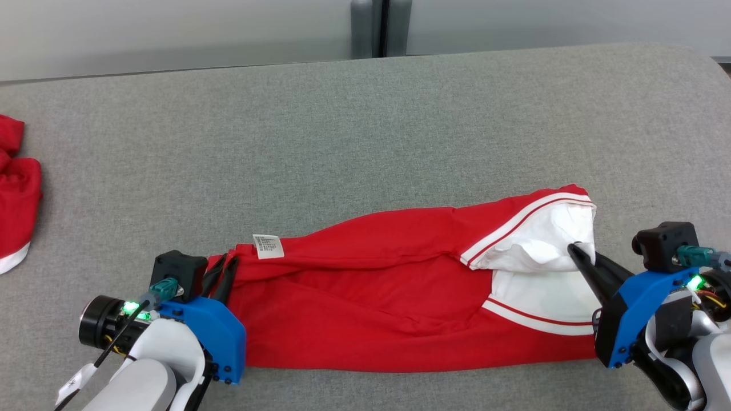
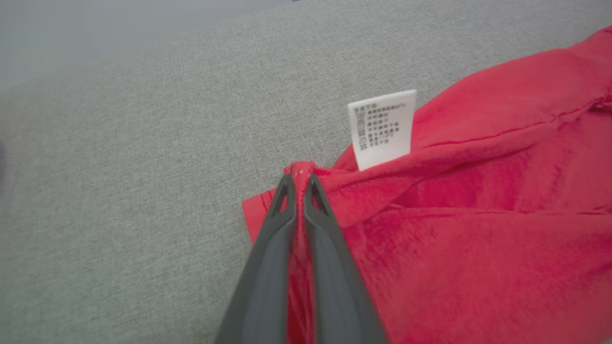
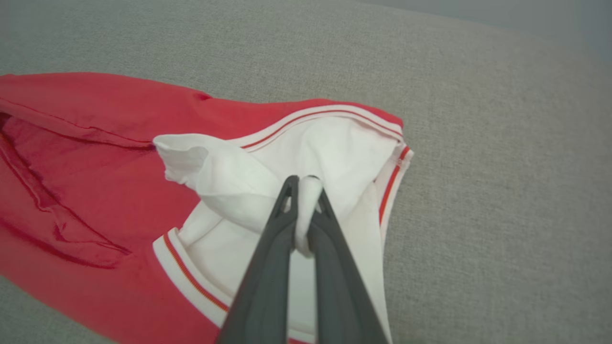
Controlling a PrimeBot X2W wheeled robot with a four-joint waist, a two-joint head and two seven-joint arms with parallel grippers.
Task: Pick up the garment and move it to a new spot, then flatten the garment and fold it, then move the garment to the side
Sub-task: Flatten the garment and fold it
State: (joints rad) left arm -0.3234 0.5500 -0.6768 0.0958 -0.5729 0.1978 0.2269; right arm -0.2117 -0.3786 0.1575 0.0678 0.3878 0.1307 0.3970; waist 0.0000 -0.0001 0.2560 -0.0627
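So, the garment [image 1: 365, 297] is lying stretched along the near side of the grey surface [image 1: 342, 114]. The left gripper [image 1: 227, 264] is pinching its red left end tight and the right gripper [image 1: 574, 249] is pinching its white right end.

Blue wrist brackets [image 1: 214, 334], white forearms [image 1: 143, 382], dk-grey jaws, green LEDs [image 1: 130, 307], blk cables [image 1: 111, 349].

Counted two red clothes, garment [image 1: 371, 297] and other cloth [image 1: 17, 194]; one white tag [image 1: 268, 246]; two pincers, left pincer [image 2: 299, 174] and right pincer [image 3: 306, 179]; one bench [image 1: 400, 114].
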